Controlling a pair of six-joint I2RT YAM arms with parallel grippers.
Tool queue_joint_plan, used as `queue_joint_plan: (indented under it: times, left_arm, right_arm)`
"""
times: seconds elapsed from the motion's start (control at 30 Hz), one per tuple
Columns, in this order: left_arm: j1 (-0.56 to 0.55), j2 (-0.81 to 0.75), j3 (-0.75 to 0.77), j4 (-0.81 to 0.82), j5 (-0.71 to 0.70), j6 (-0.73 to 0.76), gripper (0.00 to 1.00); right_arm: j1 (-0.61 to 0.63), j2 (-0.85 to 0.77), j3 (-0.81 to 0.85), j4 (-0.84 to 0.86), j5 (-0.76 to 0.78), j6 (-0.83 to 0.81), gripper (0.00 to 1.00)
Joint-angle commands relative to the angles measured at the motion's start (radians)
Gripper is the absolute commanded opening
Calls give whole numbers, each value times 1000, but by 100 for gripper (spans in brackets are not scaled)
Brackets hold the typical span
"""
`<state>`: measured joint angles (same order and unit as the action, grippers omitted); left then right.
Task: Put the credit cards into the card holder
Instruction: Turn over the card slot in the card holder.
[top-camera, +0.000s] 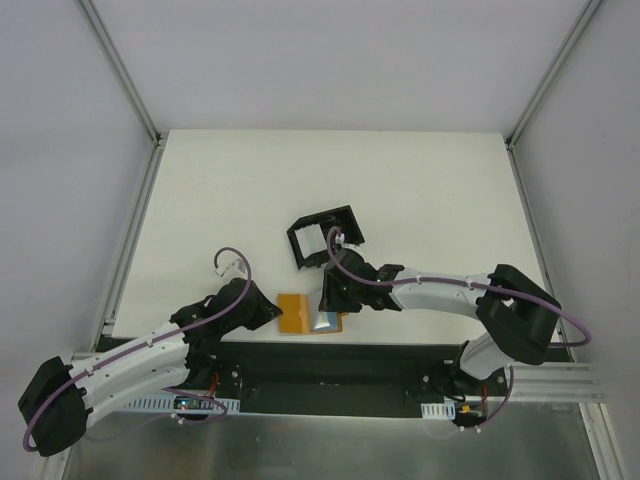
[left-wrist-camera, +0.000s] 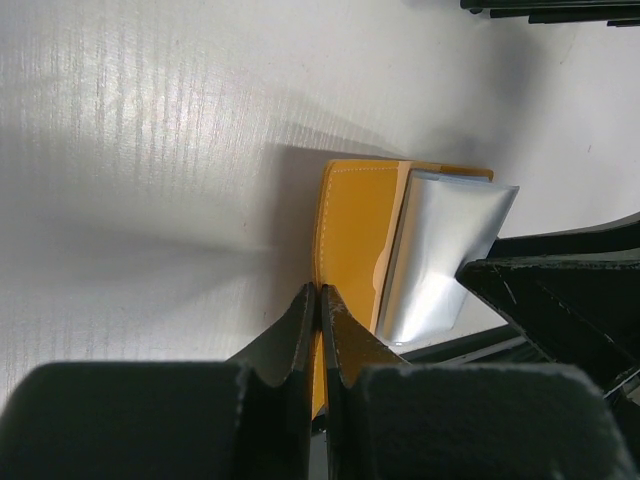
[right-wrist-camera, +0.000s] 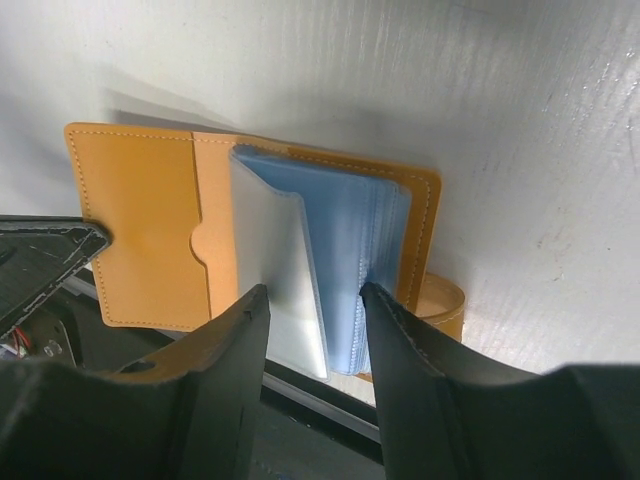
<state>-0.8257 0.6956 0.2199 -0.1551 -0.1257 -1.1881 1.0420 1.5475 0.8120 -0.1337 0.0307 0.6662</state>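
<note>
The tan-orange folding wallet (top-camera: 297, 312) lies open at the table's near edge, its clear plastic sleeves (right-wrist-camera: 340, 250) fanned up. My left gripper (left-wrist-camera: 320, 300) is shut on the wallet's left cover edge (left-wrist-camera: 355, 230). My right gripper (right-wrist-camera: 315, 300) is open, its fingers straddling the sleeves; its right fingertip (right-wrist-camera: 385, 305) touches the sleeve stack. In the top view it sits at the wallet's right side (top-camera: 335, 300). No credit card shows loose or clearly inside a sleeve. The black card holder (top-camera: 325, 238) stands open-topped just behind the right gripper.
The table's near edge and a black rail (top-camera: 330, 355) run right under the wallet. The tip of my left gripper (right-wrist-camera: 50, 250) shows at the left of the right wrist view. Metal frame posts (top-camera: 120, 70) stand at the back corners.
</note>
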Motion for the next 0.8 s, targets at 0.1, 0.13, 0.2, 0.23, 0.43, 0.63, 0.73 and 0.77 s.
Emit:
queue_joint_plan:
  times: [0.1,0.13,0.2,0.23,0.43,0.63,0.73,0.77]
  left_arm:
    - [-7,7,-1,-3,-34,-5,0]
    - [-7,7,-1,-3,-35,-7,0]
    - [-7,12,1,-1,-35,-8,0]
    - [-7,15,2,0,-34,-7,0]
    - [-7,28,7,-1,-32,-5,0]
    - [-7,36,4,-1,-34,-11,0]
    - [-7,35,4,-1,-35,-10,0]
    - [-6,35,4,-1,-35,-11,0]
  right_arm:
    - [-3,8,36,-40,15,-16,46]
    - [-3,14,36,-31,6,-16,46]
    - [-2,26,35,-4,-20,-11,46]
    - [-3,37,36,2,-56,-8,46]
    - [4,56,55,49,-98,-7,46]
    - [24,36,114,22,-80,-43,45]
    - [44,36,168,-62,-37,-72,44]
    - [50,40,193,-88,-37,-83,43]
